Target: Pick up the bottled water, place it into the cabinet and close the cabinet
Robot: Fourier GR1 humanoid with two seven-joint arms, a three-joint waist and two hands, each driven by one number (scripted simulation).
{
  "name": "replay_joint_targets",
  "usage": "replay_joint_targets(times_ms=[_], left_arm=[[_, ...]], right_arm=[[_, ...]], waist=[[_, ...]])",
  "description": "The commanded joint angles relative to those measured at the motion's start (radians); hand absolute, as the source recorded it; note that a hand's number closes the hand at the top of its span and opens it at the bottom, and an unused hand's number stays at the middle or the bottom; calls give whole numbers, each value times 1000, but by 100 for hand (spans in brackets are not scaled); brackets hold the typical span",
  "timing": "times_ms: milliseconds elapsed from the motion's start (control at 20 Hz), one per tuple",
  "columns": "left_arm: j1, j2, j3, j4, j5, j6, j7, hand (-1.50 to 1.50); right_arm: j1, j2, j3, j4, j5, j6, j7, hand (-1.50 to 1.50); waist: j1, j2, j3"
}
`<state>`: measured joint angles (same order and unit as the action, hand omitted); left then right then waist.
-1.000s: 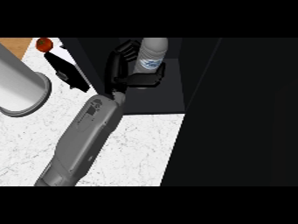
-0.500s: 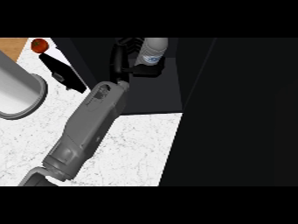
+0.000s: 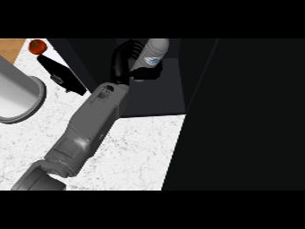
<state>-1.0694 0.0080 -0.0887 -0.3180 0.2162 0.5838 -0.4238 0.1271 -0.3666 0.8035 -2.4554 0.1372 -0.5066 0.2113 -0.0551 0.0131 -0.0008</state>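
The bottled water (image 3: pixel 152 53), clear with a blue-and-white label, is tilted at the dark opening of the cabinet (image 3: pixel 156 96) near the top of the head view. My left hand (image 3: pixel 123 62) is shut on it, black fingers curled round its left side and the thumb under it. The grey forearm (image 3: pixel 88 125) runs down to the lower left. Most of the bottle's lower part is hidden by the hand. My right hand does not show.
A large grey cylinder with a flared end (image 3: pixel 9 96) lies at the left. A thin black panel (image 3: pixel 62 74) slants between it and the cabinet. A red round fruit (image 3: pixel 37 45) sits by a wooden surface (image 3: pixel 3 49). White marble counter (image 3: pixel 135 156) spreads below.
My left hand has carried the bottle a little up the view towards the cabinet. More of the forearm's lower end now shows at the bottom left.
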Motion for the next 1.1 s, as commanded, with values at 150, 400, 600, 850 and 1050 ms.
replay_joint_targets(times_ms=[150, 400, 600, 850, 1050], left_arm=[[-42, -8, 39, 115, 5, 45, -52, 150], [-38, 20, 52, 172, -13, 36, -92, 150], [-60, 2, 33, 216, -45, 121, -88, -150], [-44, 10, -10, 262, -97, 119, -73, -150], [-73, -7, -8, 270, -98, 187, -40, -150]], right_arm=[[40, -44, 26, -97, 28, 18, -3, -150], [4, -34, 1, -78, -3, 20, 9, -150], [-18, -31, -1, -64, -11, 25, -9, -150], [5, -24, 32, -35, 3, 12, -18, -150], [-10, -44, 7, -83, 5, 17, 22, -150]], waist=[[-18, 4, 0], [-18, 13, -1], [-27, 15, 0], [-15, 9, 0], [-29, 12, -2]])
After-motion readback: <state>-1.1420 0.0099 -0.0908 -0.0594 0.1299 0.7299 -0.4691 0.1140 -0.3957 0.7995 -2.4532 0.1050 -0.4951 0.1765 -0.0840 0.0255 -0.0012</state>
